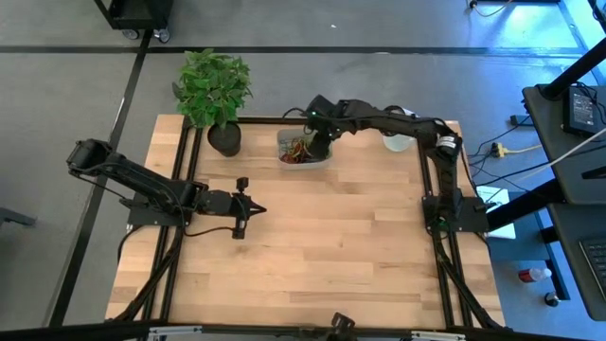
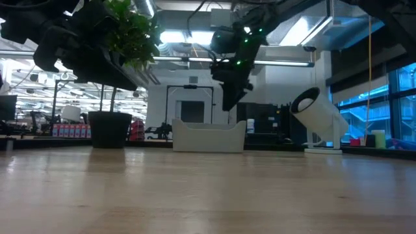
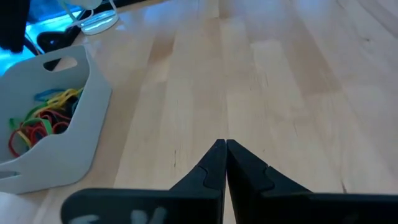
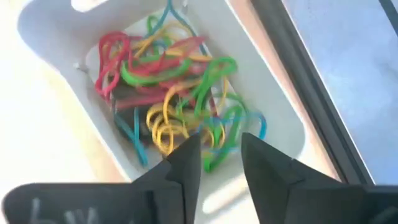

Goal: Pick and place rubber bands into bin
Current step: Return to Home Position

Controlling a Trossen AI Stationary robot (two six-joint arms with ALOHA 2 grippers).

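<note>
Rubber bands (image 4: 168, 81), maybe twelve, in one bin (image 4: 50, 37); right tool (image 4: 219, 140) ajar, left tool (image 3: 225, 143) closed.

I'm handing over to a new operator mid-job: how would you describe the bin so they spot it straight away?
Go to the far edge of the wooden table, between the black plant pot and the white round lamp. The bin sits there under the right claw. It is the only shallow pale tray, and it holds a tangle of coloured rubber bands.

left gripper (image 1: 258, 210) mid-left of frame, jaws together | right gripper (image 1: 315, 144) upper centre, jaws parted, arm stretched in from right side
</note>
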